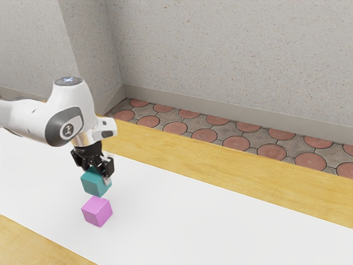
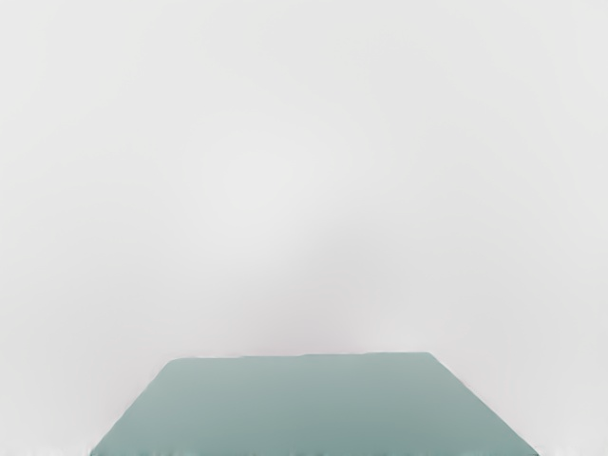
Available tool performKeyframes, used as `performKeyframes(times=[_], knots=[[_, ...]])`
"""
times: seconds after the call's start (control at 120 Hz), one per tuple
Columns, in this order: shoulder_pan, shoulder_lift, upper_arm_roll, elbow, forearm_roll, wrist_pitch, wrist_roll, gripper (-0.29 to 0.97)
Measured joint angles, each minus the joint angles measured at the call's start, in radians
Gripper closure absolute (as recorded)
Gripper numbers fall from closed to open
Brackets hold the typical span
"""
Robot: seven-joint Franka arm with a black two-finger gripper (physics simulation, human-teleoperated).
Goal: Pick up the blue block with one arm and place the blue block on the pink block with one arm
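A teal-blue block (image 1: 95, 183) hangs in the air with my black gripper (image 1: 97, 174) shut on its upper part. Just below it, with a small gap between them, a pink block (image 1: 97, 211) rests on the white table surface (image 1: 220, 221). The held block sits slightly to the exterior view's left of the pink one's centre. In the wrist view the blue block (image 2: 313, 408) appears as a large teal face right under my hand, with plain white table beyond it.
The white surface is bordered by a wooden strip (image 1: 231, 165) toward the wall and another wooden corner (image 1: 27, 243) at the near left. Beyond lies a tiled floor (image 1: 248, 135) and a grey wall.
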Motion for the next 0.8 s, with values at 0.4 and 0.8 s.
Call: performKeyframes(times=[0.4,0.8], knots=[[0.002,-0.046,0.001,-0.073,-0.002,0.02,-0.006,0.31],[0.002,-0.039,0.001,0.048,-0.013,-0.04,0.003,0.06]])
